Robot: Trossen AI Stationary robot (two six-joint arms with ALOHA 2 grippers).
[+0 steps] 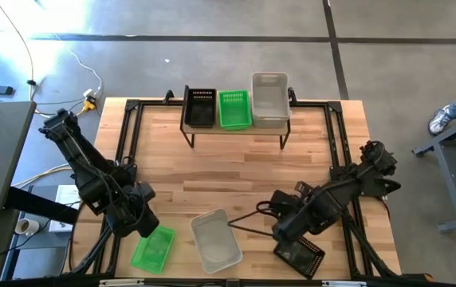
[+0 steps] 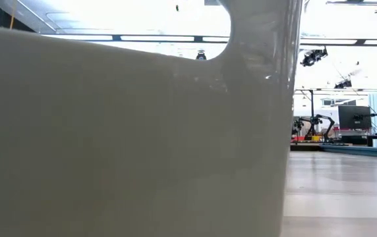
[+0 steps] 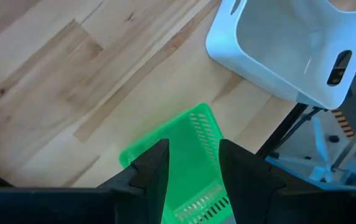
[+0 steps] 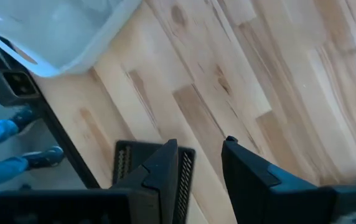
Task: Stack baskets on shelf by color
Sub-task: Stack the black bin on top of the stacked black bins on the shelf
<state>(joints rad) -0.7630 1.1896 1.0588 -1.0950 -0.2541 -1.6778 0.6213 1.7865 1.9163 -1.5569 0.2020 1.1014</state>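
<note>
Baskets are split between the shelf [image 1: 236, 131] and the table's near edge. On the shelf top stand three, side by side: a black stack [image 1: 199, 107], a green stack [image 1: 234, 109] and a whitish one [image 1: 270, 99]; how many are nested in each I cannot tell. Well away from the shelf, along the near edge, lie three more: a green basket [image 1: 153, 249], a whitish-clear basket [image 1: 216, 240] just beside it, and a black basket [image 1: 299, 256] on the clear one's other side.

My left gripper [image 3: 193, 168] hovers over the green basket with its fingers parted, still above its rim and not clenched on it. My right gripper [image 4: 200, 165] hangs above the black basket, fingers likewise apart, holding nothing.

These baskets look light, thin-walled and perforated, so I expect them to flex and slide on the smooth wood of the table [image 1: 236, 175] if nudged sideways. My judgement is that the best hold is a pinch on one rim wall, one finger inside and one outside, near the middle of a side so the basket hangs level for nesting on its colour match.
</note>
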